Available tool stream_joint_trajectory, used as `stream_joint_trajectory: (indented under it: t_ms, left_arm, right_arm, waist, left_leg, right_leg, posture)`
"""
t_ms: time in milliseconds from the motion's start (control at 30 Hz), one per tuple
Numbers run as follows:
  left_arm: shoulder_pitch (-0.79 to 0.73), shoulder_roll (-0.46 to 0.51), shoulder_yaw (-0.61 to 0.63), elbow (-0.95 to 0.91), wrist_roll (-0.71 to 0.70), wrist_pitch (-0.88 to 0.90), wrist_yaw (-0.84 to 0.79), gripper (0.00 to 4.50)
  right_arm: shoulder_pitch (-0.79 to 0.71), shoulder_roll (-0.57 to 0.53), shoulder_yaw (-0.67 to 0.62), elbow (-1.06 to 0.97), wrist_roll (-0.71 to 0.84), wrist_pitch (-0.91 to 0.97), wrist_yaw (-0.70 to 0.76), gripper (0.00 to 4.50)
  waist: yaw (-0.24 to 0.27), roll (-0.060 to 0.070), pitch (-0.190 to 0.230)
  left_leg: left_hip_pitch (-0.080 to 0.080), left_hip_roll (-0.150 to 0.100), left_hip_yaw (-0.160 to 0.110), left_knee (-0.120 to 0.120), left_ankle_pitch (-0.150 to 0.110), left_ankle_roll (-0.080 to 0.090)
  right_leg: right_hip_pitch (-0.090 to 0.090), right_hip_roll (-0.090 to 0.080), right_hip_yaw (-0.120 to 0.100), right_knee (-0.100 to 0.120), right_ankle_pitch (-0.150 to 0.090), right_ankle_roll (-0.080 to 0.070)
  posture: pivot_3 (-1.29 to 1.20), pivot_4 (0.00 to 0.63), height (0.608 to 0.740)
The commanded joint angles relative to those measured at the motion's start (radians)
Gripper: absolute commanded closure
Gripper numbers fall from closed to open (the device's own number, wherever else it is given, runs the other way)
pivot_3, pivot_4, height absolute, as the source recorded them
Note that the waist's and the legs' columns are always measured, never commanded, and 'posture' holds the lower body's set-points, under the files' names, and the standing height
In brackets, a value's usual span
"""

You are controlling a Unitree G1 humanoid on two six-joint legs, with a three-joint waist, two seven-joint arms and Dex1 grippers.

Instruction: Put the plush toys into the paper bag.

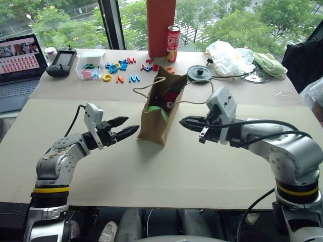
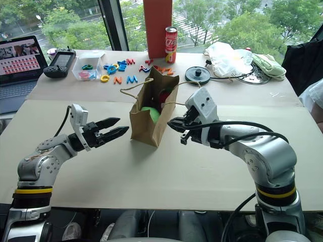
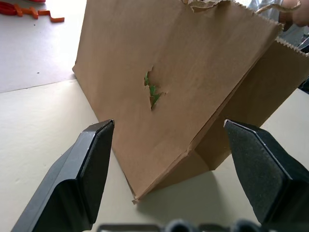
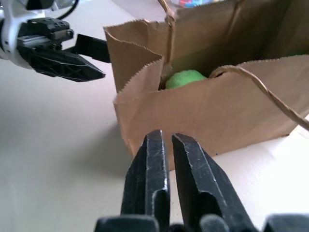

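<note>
Between the two arms, over the pale table (image 1: 166, 176), stands the paper bag (image 1: 154, 123); the left gripper (image 1: 123, 128) hangs just beside its left face with its black fingers spread wide and nothing between them, tips level and aimed at the bag but apart from it; the right gripper (image 1: 189, 122) hovers near the bag's other side with its fingers (image 4: 154, 179) pressed together on nothing, angled a little downward. Inside the open mouth sit both plush toys: the green toy (image 2: 150, 113) low at the near end and the red toy (image 1: 171, 98) behind it (a small tear in the bag's left wall lets green peek through (image 3: 152, 93)); the tan string handles (image 1: 151, 83) loop loosely above the rim. Farther back lie colourful letters (image 1: 121, 68), a clear box (image 1: 88, 65), a red can (image 1: 173, 43), a white plastic bag (image 1: 227, 55) and a laptop (image 1: 17, 63) at the left edge.
</note>
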Motion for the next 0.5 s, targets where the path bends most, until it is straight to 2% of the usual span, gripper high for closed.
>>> stream_joint_trajectory:
  t_ms: [33,233,500]
  left_arm:
    - [-0.032,0.013,-0.050,-0.013,0.061,-0.093,-0.044,0.60]
    - [-0.065,-0.007,-0.124,0.003,0.135,-0.171,-0.061,0.60]
    - [-0.043,-0.038,-0.181,-0.053,0.192,-0.198,-0.020,0.60]
  right_arm:
    - [-0.081,0.060,0.089,0.112,-0.111,-0.066,-0.065,4.48]
    - [-0.175,0.188,0.137,0.174,-0.157,-0.059,-0.103,4.48]
    - [-0.219,0.300,0.148,0.211,-0.179,-0.048,-0.138,4.48]
  waist:
    - [0.000,0.000,0.000]
    - [0.000,0.000,0.000]
    - [0.001,0.000,0.000]
  left_leg:
    - [0.000,0.000,0.000,0.000,0.000,0.000]
    - [-0.001,0.000,0.001,0.000,0.000,0.000]
    - [-0.002,0.000,0.001,0.000,0.000,0.001]
  right_leg:
    - [0.000,0.000,0.000,0.000,0.000,0.000]
    - [-0.001,0.000,0.000,0.000,0.000,0.000]
    - [-0.001,0.000,-0.001,0.001,0.000,0.000]
  posture:
    - [0.00,0.150,0.739]
    - [0.00,0.150,0.739]
    - [0.00,0.150,0.739]
